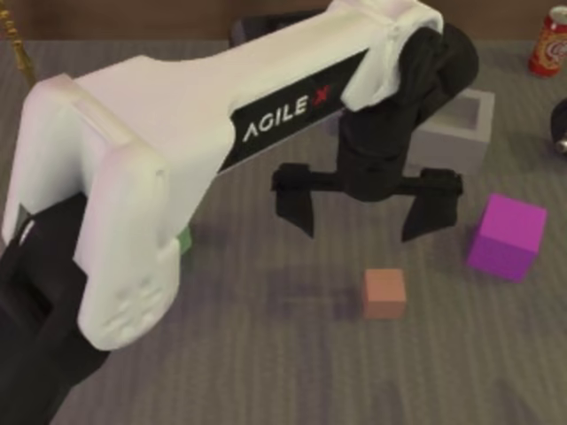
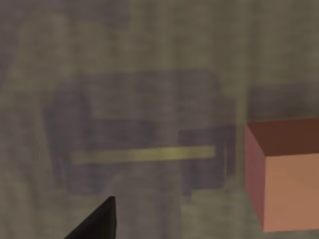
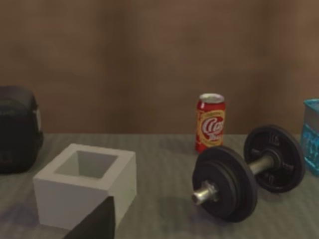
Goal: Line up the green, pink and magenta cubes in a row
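My left end effector (image 1: pixel 367 205) hangs over the middle of the bench (image 1: pixel 266 354) with its fingers spread wide and nothing between them. The small salmon-pink cube (image 1: pixel 384 293) sits on the bench below and slightly to the right of it, apart from the fingers. The bright magenta cube (image 1: pixel 507 236) stands further right, well apart from the pink one. Only a sliver of the light green cube (image 1: pixel 184 241) shows at the left, the rest hidden under my own arm.

I judge the pink cube is my next pick. To do it well, I should centre the open fingers over it, square them to its flat faces, descend straight, and close only once both fingers flank it. My right arm is parked; whether its end effector (image 3: pixel 94 221) is open or closed, I cannot tell.
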